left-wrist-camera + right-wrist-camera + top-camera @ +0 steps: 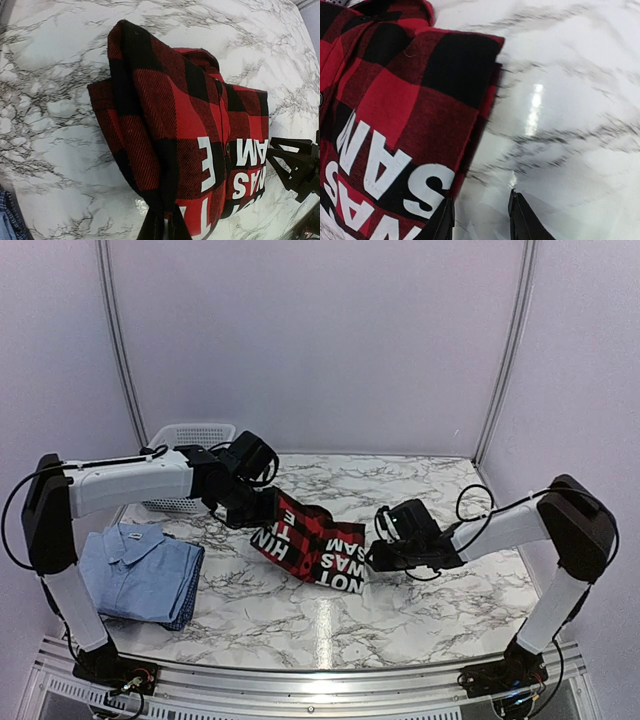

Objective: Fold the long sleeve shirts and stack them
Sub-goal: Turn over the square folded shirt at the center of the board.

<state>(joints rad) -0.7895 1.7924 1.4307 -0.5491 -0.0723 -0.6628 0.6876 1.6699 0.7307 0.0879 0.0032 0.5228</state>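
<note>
On marble table (430,615) | left tool (164,222) pinching flannel shirt (165,120) | right tool (480,216) released beside its edge

Before you: a flannel shirt (310,540) in red-and-black buffalo check, white block letters across the checks; a plain light blue shirt (140,570); a white mesh basket (190,433); a white table (420,600) veined in grey; left arm (130,482) and right arm (500,527) white, joints black; pale lilac walls (320,340).

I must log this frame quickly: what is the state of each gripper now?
Left gripper: closed, pinching an edge of the flannel shirt.
Right gripper: open, holding nothing, right beside that shirt's edge.
</note>
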